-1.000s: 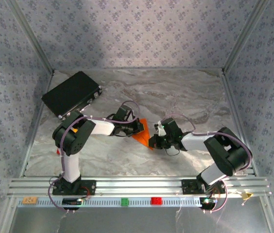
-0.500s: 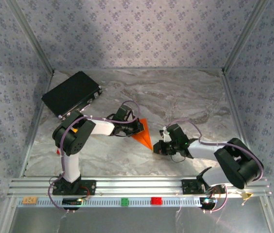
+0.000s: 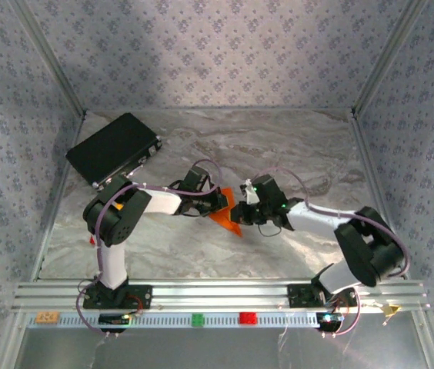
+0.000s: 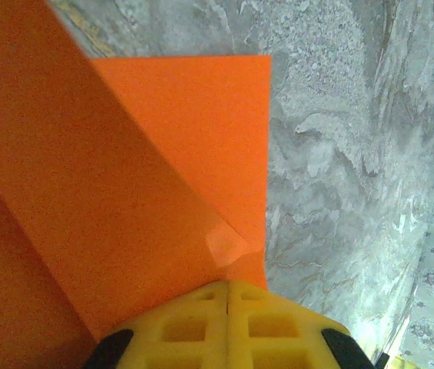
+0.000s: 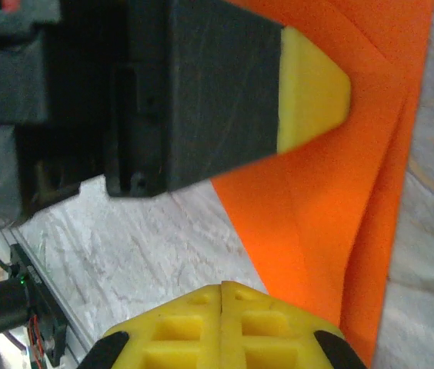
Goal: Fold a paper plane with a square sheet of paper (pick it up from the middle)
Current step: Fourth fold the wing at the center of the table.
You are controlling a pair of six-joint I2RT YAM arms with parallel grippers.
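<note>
Paper (image 3: 229, 216), folded, lies near the centre of the table (image 3: 294, 146), between 2 grippers; left gripper (image 4: 227, 290) fingers pressed together, tips on paper; right gripper (image 5: 222, 290) fingers pressed together too, at paper's edge; pinch itself unclear.

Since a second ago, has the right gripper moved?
Yes. The right gripper first dipped toward the near aluminium rail, then swung back away from it, toward the back wall.
</note>
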